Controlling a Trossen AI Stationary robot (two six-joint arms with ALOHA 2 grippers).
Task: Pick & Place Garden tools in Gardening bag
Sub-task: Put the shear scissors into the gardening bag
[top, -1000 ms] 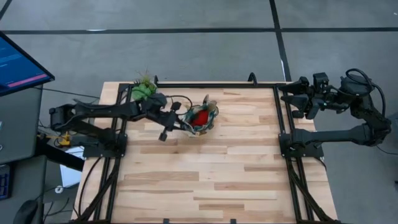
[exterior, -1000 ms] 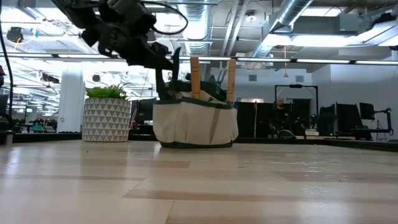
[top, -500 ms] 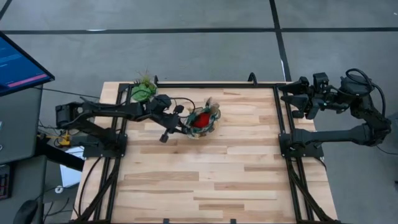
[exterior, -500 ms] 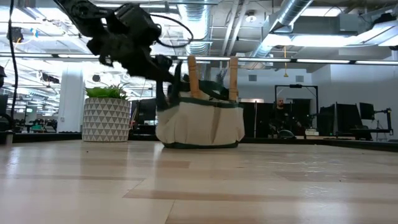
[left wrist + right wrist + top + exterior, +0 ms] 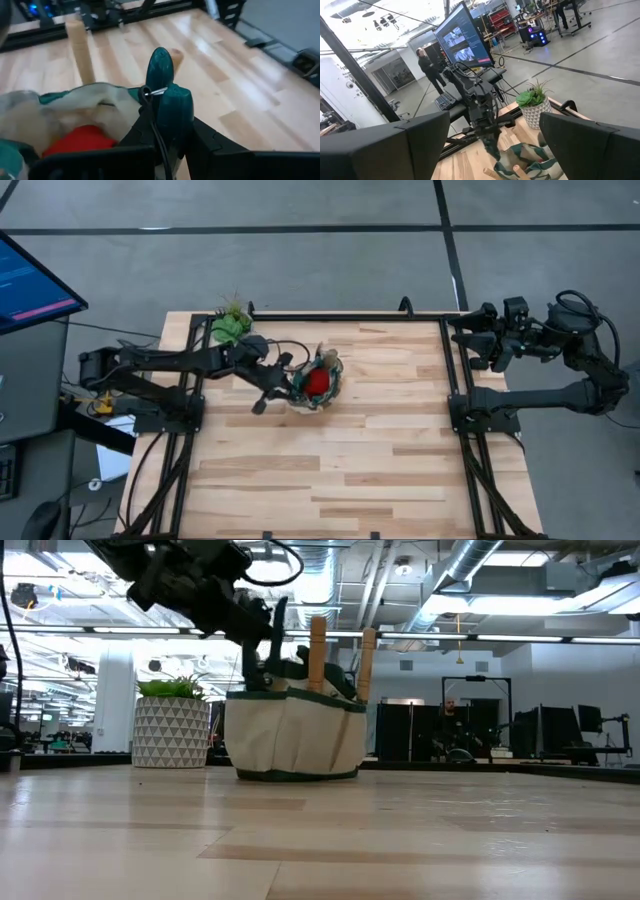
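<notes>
The olive-and-beige gardening bag [image 5: 314, 381] stands on the table left of centre, also in the low view [image 5: 290, 735]. Two wooden tool handles [image 5: 318, 652] stick up out of it, and a red item [image 5: 82, 140] lies inside. My left gripper [image 5: 286, 383] is at the bag's left rim, shut on the teal-handled pruning shears [image 5: 167, 95]. The shears' blades are hidden in the bag. My right gripper [image 5: 478, 343] is open and empty, held off the table's far right corner. My left gripper pinches the shears' two closed handles [image 5: 172, 117] between its two fingers, below their free ends. The fingers come slanting down from the table's left. The shears stand nearly upright, handle ends up [image 5: 278, 620], lower part inside the bag, where the bag wall hides it.
A green plant in a whitish patterned pot [image 5: 229, 326] stands at the table's far left corner, just behind the left arm; it also shows in the low view [image 5: 170, 730]. A monitor [image 5: 30, 280] stands beyond the table's left edge. People show in the room behind.
My left gripper, still shut on the shears, has moved a little toward the table's near edge. The bag has slid along the table with it, a little to the left and nearer, staying upright.
</notes>
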